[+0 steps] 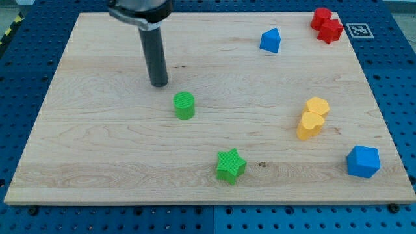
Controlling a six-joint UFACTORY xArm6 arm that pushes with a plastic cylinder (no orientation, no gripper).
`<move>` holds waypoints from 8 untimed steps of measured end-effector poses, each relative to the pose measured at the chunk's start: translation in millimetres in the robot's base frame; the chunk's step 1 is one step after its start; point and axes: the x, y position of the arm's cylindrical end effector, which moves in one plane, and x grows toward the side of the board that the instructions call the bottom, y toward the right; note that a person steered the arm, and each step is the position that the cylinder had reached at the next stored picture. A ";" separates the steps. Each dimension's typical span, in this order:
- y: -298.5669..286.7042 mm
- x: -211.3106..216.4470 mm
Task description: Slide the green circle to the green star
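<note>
My tip [158, 84] rests on the board [97, 149], touching nothing, just up and to the view's left of the green circle [184, 105]. The green star [230, 165] lies toward the view's bottom, well apart.

A single robot arm enters from the view's top, left of centre. Only its lowest part shows: a dark, rounded mount cut off by the frame's upper edge, with a straight dark grey rod hanging from it. The rod stands nearly upright, leaning slightly toward the view's right as it descends. My tip [158, 84] rests low, at the rod's blunt bottom end.
</note>
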 end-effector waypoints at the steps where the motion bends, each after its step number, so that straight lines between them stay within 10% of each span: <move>1: 0.0 3.0; 8: 29.7 30.0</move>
